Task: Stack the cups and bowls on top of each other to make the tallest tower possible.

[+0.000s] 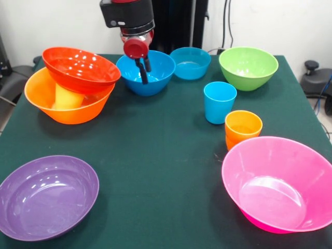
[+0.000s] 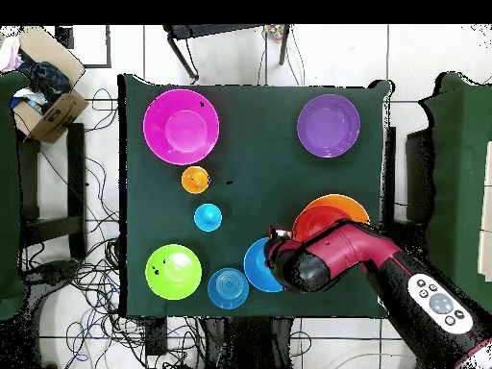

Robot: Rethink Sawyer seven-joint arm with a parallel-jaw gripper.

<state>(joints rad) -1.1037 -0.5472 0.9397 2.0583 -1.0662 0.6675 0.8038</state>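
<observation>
A big orange bowl (image 1: 67,111) stands at the left with a yellow cup (image 1: 68,97) inside it, and a red-orange bowl (image 1: 80,70) rests tilted on top of both. My gripper (image 1: 146,76) hangs over the larger blue bowl (image 1: 158,78) just right of that pile, open with nothing in it. A smaller blue bowl (image 1: 190,62) and a green bowl (image 1: 248,67) stand farther right. The blue cup (image 1: 219,102) and nested orange cups (image 1: 243,128) stand upright mid-right. In the overhead view my arm (image 2: 356,255) covers the gripper and part of the red-orange bowl (image 2: 312,226).
A pink bowl (image 1: 280,184) sits at the near right corner and a purple bowl (image 1: 46,197) at the near left corner. Dark green cloth (image 1: 155,155) covers the table. A cardboard box (image 2: 48,110) stands on the floor beside the table.
</observation>
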